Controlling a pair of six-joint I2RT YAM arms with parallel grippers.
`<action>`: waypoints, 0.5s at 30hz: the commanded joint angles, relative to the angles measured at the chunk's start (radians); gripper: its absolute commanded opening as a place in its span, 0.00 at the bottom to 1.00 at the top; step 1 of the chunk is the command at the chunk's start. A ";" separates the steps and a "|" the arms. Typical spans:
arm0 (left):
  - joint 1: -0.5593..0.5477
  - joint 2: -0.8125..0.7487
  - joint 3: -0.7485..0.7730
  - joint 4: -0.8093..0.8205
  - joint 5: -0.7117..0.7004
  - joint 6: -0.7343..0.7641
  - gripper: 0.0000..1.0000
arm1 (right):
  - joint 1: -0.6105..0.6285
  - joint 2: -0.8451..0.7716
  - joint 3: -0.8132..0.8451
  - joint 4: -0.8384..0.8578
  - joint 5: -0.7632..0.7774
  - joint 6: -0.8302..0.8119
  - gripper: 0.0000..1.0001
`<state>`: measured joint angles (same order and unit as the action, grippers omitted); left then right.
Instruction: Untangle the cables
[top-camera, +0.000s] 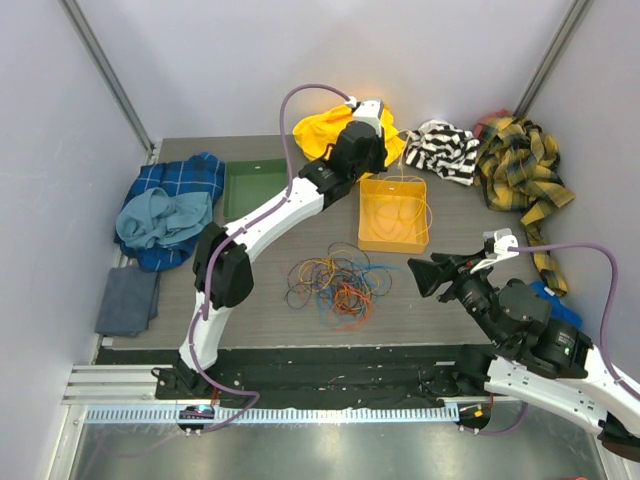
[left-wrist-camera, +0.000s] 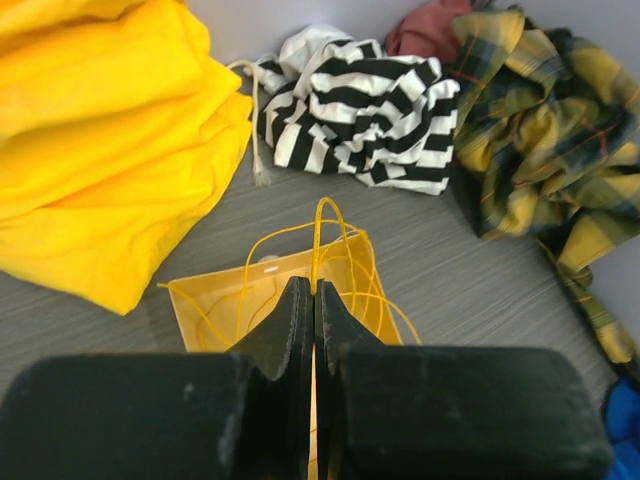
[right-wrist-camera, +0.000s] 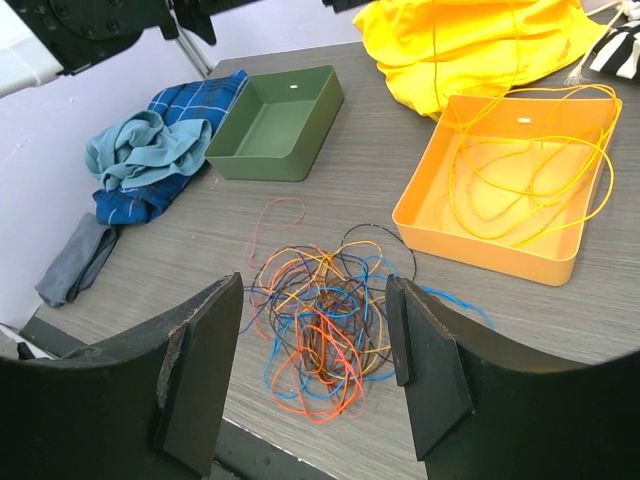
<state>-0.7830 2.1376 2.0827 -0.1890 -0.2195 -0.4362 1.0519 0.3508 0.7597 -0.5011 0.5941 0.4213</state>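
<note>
- Now the left end effector (left-wrist-camera: 314, 300) hangs right above the yellow tray (right-wrist-camera: 480, 248). Its two fingers are pressed together on one yellow cable (left-wrist-camera: 316, 245).
- That cable runs down into the yellow tray, where more yellow loops lie. I think it could slip out, because it is thin and smooth and the fingers pinch only a tiny bit of it.
- A loop could also flop over the wall of the yellow tray and land on the counter (right-wrist-camera: 330, 190), since the cable looks springy and curls by itself.
- The right end effector (right-wrist-camera: 313, 288) is spread wide and holds nothing. It hovers beside the pile of cables (right-wrist-camera: 320, 320), which lies on the counter near the yellow tray, on the side closer to the robot.
- That pile is a messy knot of orange, blue, yellow and dark loops, all thin as string. If the right end effector grabs many at once, I think the whole clump may lift together and pull tighter.
- The yellow tray looks like hard plastic, with low straight walls and a flat floor.
- A soft, crumpled yellow cloth (left-wrist-camera: 90, 150) lies just behind the yellow tray. A hanging cable might catch on its folds.
</note>
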 joint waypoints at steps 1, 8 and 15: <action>0.007 -0.047 -0.035 0.076 -0.034 0.031 0.00 | 0.005 -0.003 0.021 0.013 0.030 -0.010 0.66; 0.005 -0.022 -0.108 0.057 -0.018 0.033 0.00 | 0.005 0.013 0.012 0.016 0.030 -0.012 0.66; -0.013 0.067 -0.076 0.030 0.069 -0.032 0.11 | 0.003 0.031 0.015 0.018 0.029 -0.003 0.67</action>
<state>-0.7834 2.1571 1.9709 -0.1837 -0.2111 -0.4343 1.0519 0.3622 0.7597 -0.5030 0.6056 0.4210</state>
